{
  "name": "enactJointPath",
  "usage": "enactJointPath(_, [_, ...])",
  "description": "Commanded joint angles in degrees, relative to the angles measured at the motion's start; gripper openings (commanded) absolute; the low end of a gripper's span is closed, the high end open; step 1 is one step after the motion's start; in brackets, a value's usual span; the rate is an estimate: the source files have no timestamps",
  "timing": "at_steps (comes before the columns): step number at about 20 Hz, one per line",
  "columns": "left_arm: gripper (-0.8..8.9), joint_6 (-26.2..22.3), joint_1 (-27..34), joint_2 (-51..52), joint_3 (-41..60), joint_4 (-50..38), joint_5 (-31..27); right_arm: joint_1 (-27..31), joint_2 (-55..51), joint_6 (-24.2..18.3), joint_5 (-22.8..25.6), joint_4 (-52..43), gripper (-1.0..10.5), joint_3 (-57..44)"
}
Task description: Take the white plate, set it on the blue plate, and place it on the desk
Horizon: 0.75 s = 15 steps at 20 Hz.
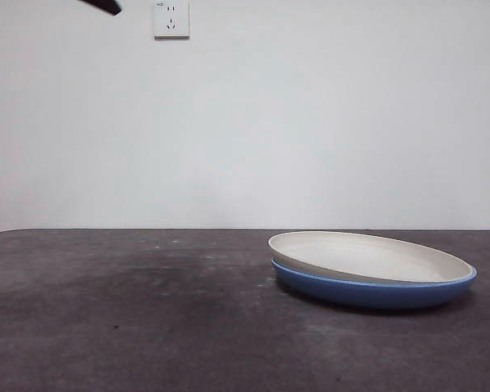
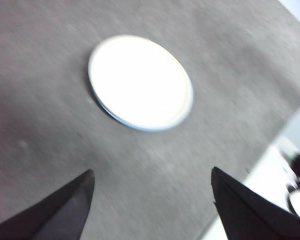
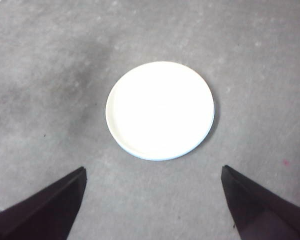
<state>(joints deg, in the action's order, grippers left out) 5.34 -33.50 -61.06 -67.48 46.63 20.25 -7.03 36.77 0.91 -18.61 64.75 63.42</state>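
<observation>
Plates are sitting stacked on the desk (image 1: pixel 131 327), white plate (image 1: pixel 367 255) tilting inside the blue plate (image 1: pixel 367 292), while both grippers, left (image 2: pixel 152 200) and right (image 3: pixel 152 197), are hanging spread and empty above, risking dragging both together.

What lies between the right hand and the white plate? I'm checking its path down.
Only bare desk, as the right wrist view shows: the right hand hangs open above the white plate.

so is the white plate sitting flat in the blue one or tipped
Tipped: the white plate rests in the blue plate with one side raised off the blue rim.
</observation>
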Motion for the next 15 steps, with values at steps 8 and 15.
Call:
enactJointPath(8, [3.74,-0.96,-0.37,7.96,8.87,-1.51,5.99,-0.13,0.24,1.68,-0.02,1.57,4.3,1.07])
enactJointPath(15, [3.74,-1.01,-0.37,7.93,8.87,-1.42,5.99,-0.09,4.61,5.14,1.18,0.52,4.3,-1.31])
